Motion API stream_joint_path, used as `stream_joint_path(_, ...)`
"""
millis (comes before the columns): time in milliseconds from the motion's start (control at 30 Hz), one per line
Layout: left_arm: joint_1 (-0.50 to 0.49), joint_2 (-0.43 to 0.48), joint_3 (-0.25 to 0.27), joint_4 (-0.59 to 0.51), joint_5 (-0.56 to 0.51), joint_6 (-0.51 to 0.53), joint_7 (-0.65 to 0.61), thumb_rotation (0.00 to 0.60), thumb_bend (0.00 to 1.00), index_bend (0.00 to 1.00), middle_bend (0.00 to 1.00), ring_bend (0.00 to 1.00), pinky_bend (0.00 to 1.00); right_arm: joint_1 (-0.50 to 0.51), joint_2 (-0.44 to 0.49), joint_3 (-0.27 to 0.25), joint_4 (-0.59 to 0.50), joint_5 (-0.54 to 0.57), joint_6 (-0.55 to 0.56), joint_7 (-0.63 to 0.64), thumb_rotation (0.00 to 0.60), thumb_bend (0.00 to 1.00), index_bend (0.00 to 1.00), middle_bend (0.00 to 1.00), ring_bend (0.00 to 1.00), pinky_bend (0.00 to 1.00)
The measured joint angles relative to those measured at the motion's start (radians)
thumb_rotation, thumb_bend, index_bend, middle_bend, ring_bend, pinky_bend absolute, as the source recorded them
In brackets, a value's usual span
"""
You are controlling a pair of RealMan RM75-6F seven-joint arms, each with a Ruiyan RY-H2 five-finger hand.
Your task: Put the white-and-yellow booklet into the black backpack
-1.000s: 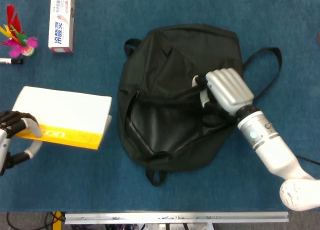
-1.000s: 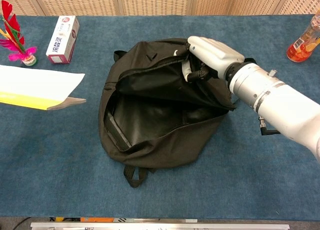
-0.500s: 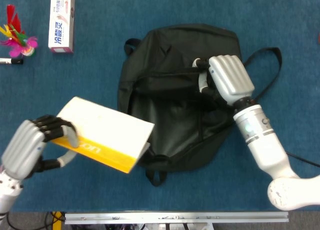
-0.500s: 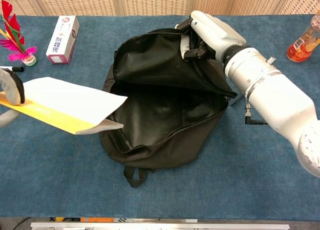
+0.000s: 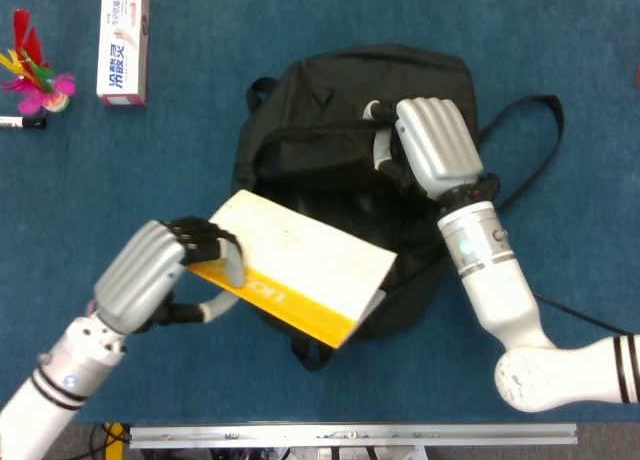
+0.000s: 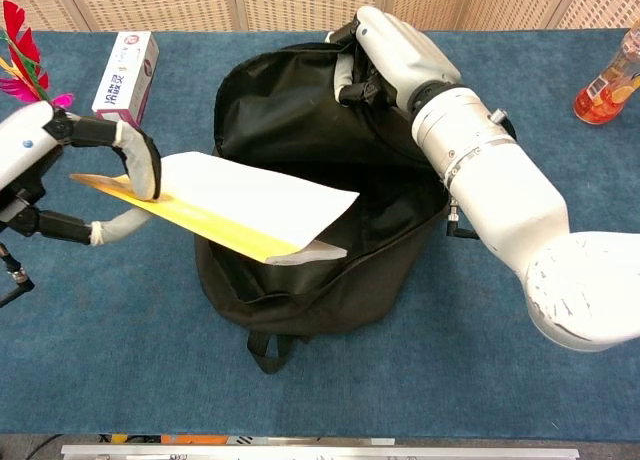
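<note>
booklet, white with a yellow strip, hangs tilted over the mouth of the black backpack, its far corner above the opening. the left hand pinches its near edge between thumb and fingers. the right hand grips the bag's upper flap, holding it open. insertion is in hand; next, i judge, the booklet needs angling down into the opening.

One booklet, one backpack, one box — perhaps toothpaste.

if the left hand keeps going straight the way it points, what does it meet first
Probably the black backpack: the left hand holds the booklet aimed over its open mouth, so the booklet's far end likely meets the lining first. Depth is unclear.
</note>
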Motion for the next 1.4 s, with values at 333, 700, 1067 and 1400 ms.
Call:
stream_joint_path(333,-0.078,-0.086,-0.039,-0.023,-0.142,-0.165,0.045,0.6,0.31,0.63,0.56,0.49,0.49,0.003,-0.018,0.003,-0.011,-0.012,0.011,0.01,0.6,0.8,0.66,0.6,0.53,0.81)
stream_joint_path(700,-0.141,-0.148,-0.135,-0.045,-0.284,-0.232,0.118,0.6,0.31,0.63,0.56,0.49,0.49,-0.019,0.002,-0.023,-0.048,-0.039,0.001,0.034,0.6,0.8,0.66,0.6,0.53,0.81)
stream_joint_path(1067,-0.163,-0.172,-0.203,-0.04,-0.415,-0.236,0.158,0.6,0.31,0.63,0.56,0.49,0.49,-0.03,0.007,-0.015,-0.058,-0.048,-0.002,0.064,0.6,0.8,0.66,0.6,0.53,0.81)
stream_joint_path(1400,-0.134,-0.295,-0.18,0.089,-0.407,-0.146,0.267,0.6,0.31,0.63,0.56,0.49,0.49,-0.037,0.003,-0.001,-0.079,-0.046,0.005,0.083,0.6,0.8,0.66,0.6,0.53,0.81)
